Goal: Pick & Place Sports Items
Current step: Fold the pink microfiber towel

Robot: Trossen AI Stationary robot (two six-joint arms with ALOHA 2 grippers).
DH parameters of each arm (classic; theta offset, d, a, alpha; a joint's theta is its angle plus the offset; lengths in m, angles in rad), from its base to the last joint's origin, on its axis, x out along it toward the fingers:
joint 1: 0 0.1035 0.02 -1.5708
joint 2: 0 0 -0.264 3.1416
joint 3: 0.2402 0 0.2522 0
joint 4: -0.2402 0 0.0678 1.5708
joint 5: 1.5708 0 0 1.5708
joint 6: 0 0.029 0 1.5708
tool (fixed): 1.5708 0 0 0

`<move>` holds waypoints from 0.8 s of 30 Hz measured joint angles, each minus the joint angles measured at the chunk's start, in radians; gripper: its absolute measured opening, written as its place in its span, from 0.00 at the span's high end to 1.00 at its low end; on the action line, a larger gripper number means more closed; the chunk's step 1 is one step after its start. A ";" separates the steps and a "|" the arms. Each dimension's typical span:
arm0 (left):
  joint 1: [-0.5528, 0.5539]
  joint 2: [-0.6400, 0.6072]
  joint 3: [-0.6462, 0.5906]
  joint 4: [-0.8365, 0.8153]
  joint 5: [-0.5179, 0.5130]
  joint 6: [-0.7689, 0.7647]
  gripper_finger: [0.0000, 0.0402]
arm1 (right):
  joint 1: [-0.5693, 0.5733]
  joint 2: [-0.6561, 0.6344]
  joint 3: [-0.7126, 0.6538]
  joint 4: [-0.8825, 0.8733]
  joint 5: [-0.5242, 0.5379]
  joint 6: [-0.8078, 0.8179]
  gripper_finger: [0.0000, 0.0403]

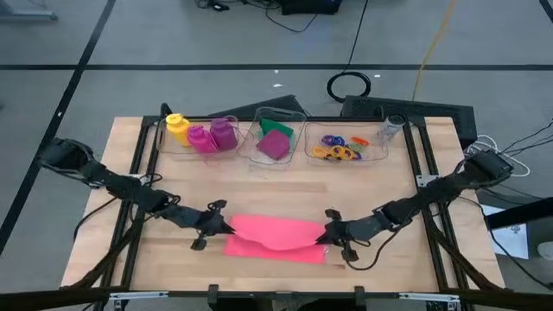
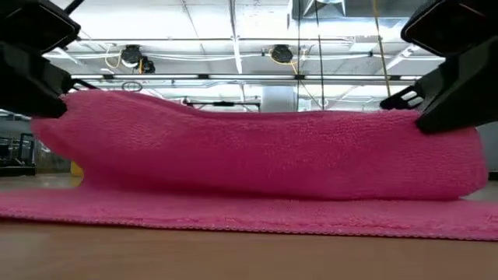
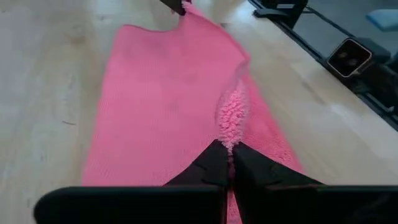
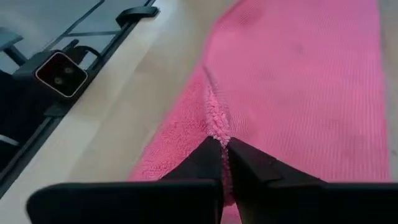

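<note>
Wooden table (image 1: 285,281) | pink cloth (image 1: 275,231) – half lifted | left gripper (image 1: 226,226) pinching one end | right gripper (image 1: 327,231) pinching the other

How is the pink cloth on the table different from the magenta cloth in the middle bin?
The pink cloth is half lifted off the bare table, while the magenta cloth sits bunched inside the middle clear bin. The pink cloth is pinched at both ends by the left tool and right tool; nothing touches the magenta cloth. The pink cloth is lighter in colour.
</note>
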State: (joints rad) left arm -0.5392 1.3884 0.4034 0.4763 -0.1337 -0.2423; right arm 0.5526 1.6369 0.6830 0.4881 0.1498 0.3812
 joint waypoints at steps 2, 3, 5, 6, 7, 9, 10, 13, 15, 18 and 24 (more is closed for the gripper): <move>0.000 0.000 0.000 -0.001 0.003 -0.006 1.00 | 0.000 0.000 0.000 0.001 -0.018 0.000 1.00; -0.001 0.000 0.000 -0.001 0.004 -0.011 1.00 | 0.000 0.000 0.000 0.001 -0.023 0.000 1.00; -0.001 0.000 0.000 -0.001 0.004 -0.023 1.00 | 0.000 0.000 0.000 0.000 -0.025 0.000 1.00; -0.001 0.000 0.000 -0.001 0.006 -0.026 1.00 | 0.000 0.000 0.000 0.001 -0.025 0.000 1.00; 0.000 0.000 0.000 -0.001 0.011 -0.030 1.00 | 0.000 0.000 0.000 0.000 -0.025 0.000 1.00; 0.000 0.000 0.000 -0.001 0.023 -0.037 1.00 | 0.000 0.000 0.000 -0.003 -0.027 0.000 1.00; 0.000 0.000 0.000 -0.001 0.029 -0.043 1.00 | 0.000 0.000 0.000 -0.006 -0.028 0.000 1.00; 0.000 0.000 0.000 -0.001 0.031 -0.053 1.00 | 0.000 0.000 0.000 -0.012 -0.028 0.000 1.00; 0.000 0.000 0.000 -0.001 0.041 -0.053 1.00 | 0.000 0.000 0.000 -0.013 -0.028 0.000 1.00; -0.001 0.001 0.000 -0.001 0.063 -0.067 1.00 | -0.001 0.000 0.000 -0.014 -0.029 0.000 1.00; -0.023 0.001 0.000 0.016 0.057 -0.080 1.00 | -0.001 0.001 0.000 -0.014 -0.050 0.005 1.00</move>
State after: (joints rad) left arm -0.5627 1.3895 0.4034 0.4920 -0.0766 -0.3225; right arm 0.5518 1.6375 0.6834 0.4744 0.0994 0.3863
